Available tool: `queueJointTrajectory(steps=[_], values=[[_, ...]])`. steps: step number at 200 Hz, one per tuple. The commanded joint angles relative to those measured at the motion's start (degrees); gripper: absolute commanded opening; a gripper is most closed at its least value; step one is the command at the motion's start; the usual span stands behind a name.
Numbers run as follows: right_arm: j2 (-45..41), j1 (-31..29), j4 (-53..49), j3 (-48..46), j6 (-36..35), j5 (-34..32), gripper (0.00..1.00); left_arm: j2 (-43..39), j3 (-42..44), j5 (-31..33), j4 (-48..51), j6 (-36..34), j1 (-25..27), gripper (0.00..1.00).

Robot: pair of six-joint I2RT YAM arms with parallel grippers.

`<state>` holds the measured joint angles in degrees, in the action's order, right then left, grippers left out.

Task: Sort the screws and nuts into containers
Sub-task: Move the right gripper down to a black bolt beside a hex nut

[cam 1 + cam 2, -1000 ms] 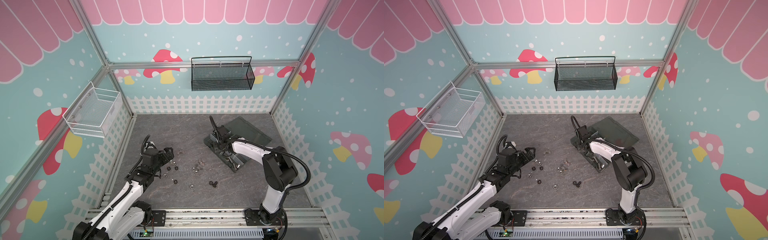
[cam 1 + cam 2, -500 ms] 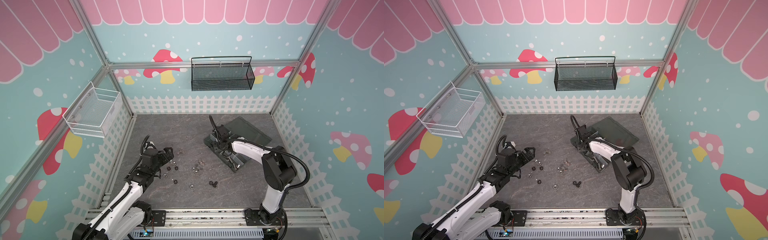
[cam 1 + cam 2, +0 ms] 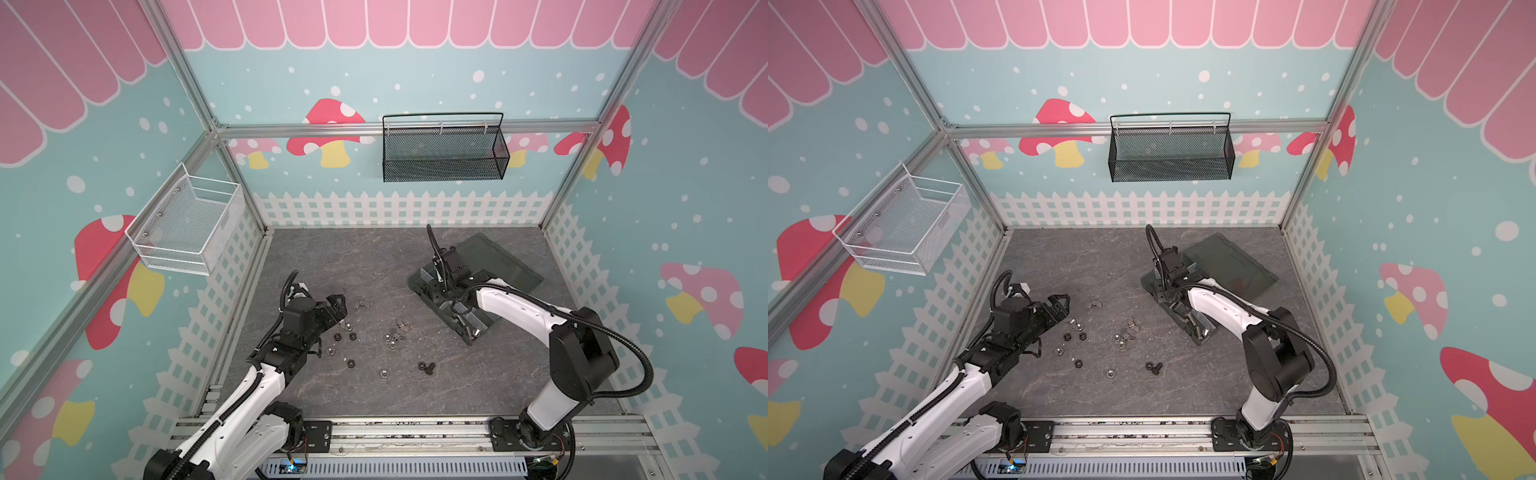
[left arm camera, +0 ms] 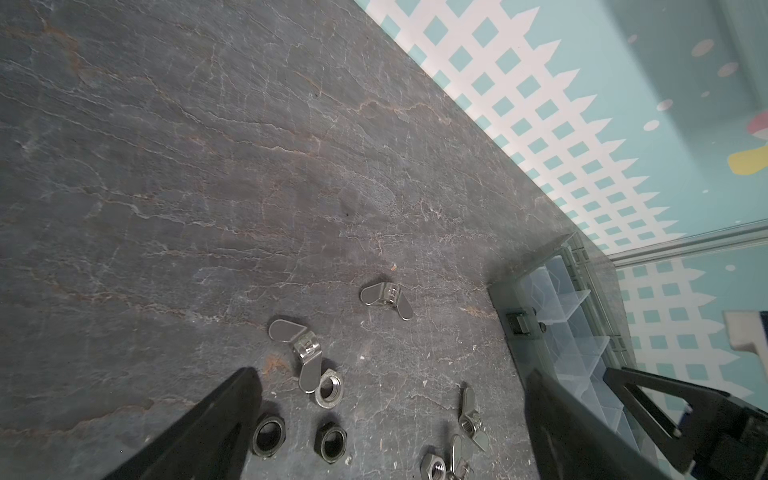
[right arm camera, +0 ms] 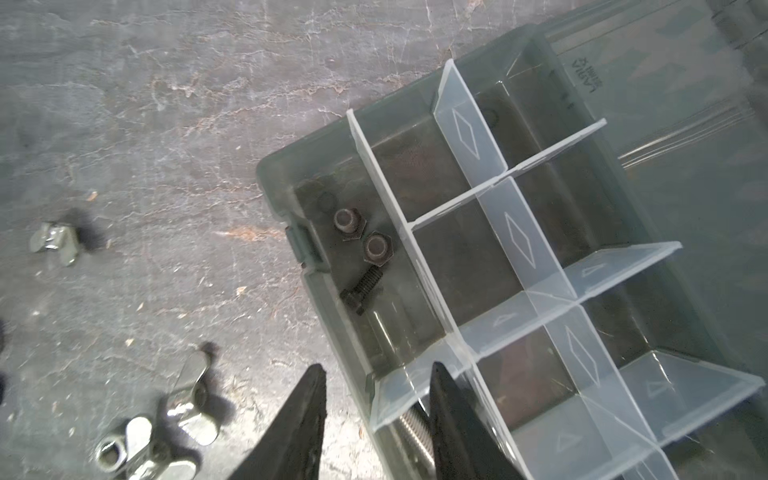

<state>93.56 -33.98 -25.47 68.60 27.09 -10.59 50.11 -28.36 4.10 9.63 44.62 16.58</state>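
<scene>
The dark grey organizer box (image 3: 417, 284) lies open at mid-right, and its compartments are the containers. In the right wrist view three black screws (image 5: 361, 291) lie in an end compartment (image 5: 266, 174). My right gripper (image 5: 378, 365) is open astride the box's wall. A silver screw (image 5: 411, 424) lies loose below its fingers. My left gripper (image 4: 390, 374) is wide open and empty, low over loose nuts: two black (image 4: 269, 430) and one silver (image 4: 329, 388). In both top views more nuts (image 3: 351, 363) (image 3: 1078, 363) and a black screw (image 3: 430, 368) lie scattered on the floor.
Silver wing nuts (image 4: 386, 297) (image 5: 193, 382) lie among the loose parts. The box's lid (image 3: 498, 262) lies flat behind it. A black mesh basket (image 3: 442, 153) hangs on the back wall, and a white wire basket (image 3: 187, 226) on the left wall.
The right gripper's jaws have come apart over the box. The right gripper has risen a little, the left arm stays almost where it was, and the left gripper stays wide open.
</scene>
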Motion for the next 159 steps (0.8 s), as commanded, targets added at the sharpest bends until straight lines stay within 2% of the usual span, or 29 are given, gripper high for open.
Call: queueJointTrajectory(steps=[1, 35, 69, 124, 159], values=[[-3.06, -2.53, -3.1, -2.83, 2.94, 0.92, 0.45, -0.19, 0.28, 1.12, 0.66, 0.73, -0.24, 1.0], [-6.05, -7.99, -6.68, -6.61, 7.62, 1.56, 0.49, 0.5, 0.25, 0.74, 0.22, 0.91, -0.23, 1.0], [-7.66, -12.64, -8.35, -11.66, 13.26, 5.71, 0.5, 0.78, 0.38, 0.65, -0.21, 0.77, -0.19, 1.0], [-8.92, -17.33, -10.8, -16.5, 19.26, 10.2, 0.53, 1.56, 0.72, 0.44, -0.92, 0.91, -0.23, 1.0], [-8.59, -18.77, -10.84, -17.47, 20.46, 11.38, 0.55, 2.18, 0.56, 0.17, -1.55, 1.04, -0.23, 1.0]])
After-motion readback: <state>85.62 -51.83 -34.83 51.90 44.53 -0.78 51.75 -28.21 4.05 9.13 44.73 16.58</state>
